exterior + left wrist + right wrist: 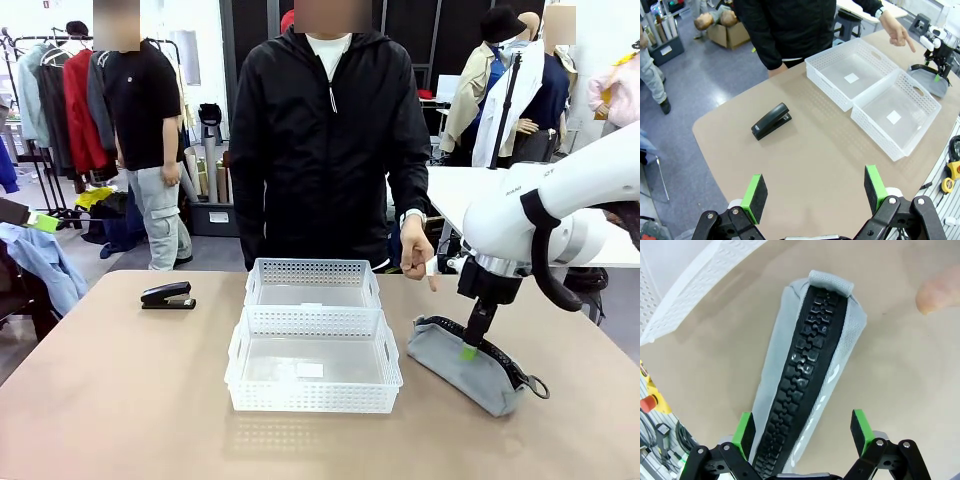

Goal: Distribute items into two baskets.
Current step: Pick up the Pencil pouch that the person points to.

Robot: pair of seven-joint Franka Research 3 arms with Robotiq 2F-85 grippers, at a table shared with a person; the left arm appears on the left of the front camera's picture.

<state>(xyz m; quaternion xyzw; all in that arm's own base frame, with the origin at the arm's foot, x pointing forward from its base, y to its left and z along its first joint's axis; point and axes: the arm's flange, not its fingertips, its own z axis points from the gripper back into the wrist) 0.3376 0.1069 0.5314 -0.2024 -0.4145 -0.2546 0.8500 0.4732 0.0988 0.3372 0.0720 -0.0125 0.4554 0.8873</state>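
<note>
1. My right gripper [469, 350] [802, 430] stands with its jaws wide apart, clamped on nothing.
2. The grey pouch [447, 362] [842, 340] [934, 84] lies on the table [815, 150] directly under these jaws. Its black ridged band runs lengthwise between my two green pads [860, 426], one pad on either side. I cannot tell whether either pad touches the fabric.
3. Past the pouch's far end, a person's hand [418, 255] [895, 34] points a finger down at the table.
4. The larger basket [312, 400] [900, 145] sits just beside the pouch, to one side of my right jaws.
5. The smaller basket [312, 270] [830, 82] stands against the larger one's far wall.
6. My left gripper [814, 192] hangs over bare tabletop, jaws wide apart and holding nothing.
7. The black stapler [771, 121] [167, 295] lies on the table ahead of my left jaws, toward the left pad's side and well apart from them. Both baskets lie ahead toward the other pad's side.
</note>
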